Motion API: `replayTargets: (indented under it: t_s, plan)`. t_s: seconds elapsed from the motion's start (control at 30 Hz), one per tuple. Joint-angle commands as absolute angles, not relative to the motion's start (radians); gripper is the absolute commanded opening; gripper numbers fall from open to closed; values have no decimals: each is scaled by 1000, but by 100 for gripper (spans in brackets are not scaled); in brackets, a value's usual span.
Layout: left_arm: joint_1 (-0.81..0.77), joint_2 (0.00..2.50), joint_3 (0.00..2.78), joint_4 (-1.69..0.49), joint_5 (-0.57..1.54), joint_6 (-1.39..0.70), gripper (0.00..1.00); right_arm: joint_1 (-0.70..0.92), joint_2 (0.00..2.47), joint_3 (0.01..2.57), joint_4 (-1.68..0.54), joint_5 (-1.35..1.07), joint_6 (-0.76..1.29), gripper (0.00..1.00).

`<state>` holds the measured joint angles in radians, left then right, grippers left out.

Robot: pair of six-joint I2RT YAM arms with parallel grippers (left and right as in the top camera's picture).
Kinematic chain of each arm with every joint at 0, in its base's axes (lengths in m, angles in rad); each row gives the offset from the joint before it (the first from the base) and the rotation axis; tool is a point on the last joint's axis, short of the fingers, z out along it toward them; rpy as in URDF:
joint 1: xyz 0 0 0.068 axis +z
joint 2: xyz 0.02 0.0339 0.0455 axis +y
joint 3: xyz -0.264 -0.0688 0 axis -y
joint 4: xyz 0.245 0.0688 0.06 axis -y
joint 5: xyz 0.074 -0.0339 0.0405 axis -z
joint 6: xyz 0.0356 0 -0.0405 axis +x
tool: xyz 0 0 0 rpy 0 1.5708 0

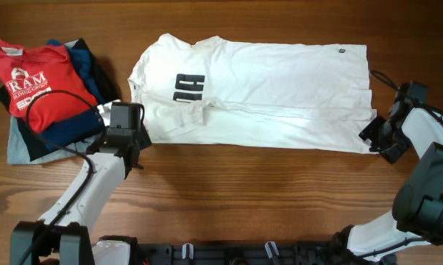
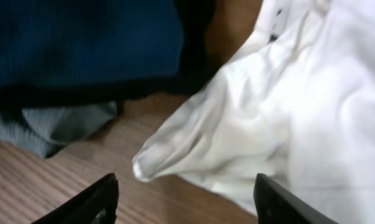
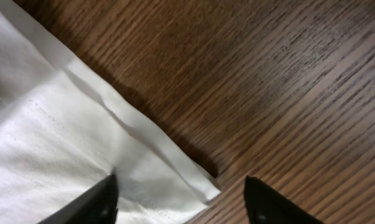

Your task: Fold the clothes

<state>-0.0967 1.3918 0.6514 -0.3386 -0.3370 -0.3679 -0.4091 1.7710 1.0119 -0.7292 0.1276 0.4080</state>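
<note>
Wooden table under white T-shirt; left fingers and right fingers wide, empty.

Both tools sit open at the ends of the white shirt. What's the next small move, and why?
Probably lower the right tool a little and close it on the hem corner, which lies between its open jaws. The white T-shirt already lies as a long, narrow band, so the remaining fold seems to be hem toward collar, and that corner looks like the nearest grip.
</note>
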Motion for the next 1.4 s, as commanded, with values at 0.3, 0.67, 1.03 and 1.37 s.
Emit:
replayTargets:
  t_s: [0.3,0.67,1.03,1.37]
  plan:
    - [-94,1531,642,-256,-297,-366,70,-406,1777,1005,-730,109,419,66]
    - [-94,1633,642,-301,-216,-374,64,-406,1777,1005,-728,108,418,29]
    - [-94,1633,642,-439,-103,-431,37,-408,1777,1005,-749,194,421,4]
    - [-94,1633,642,-546,10,-437,13,-562,1777,1006,-790,209,449,4]
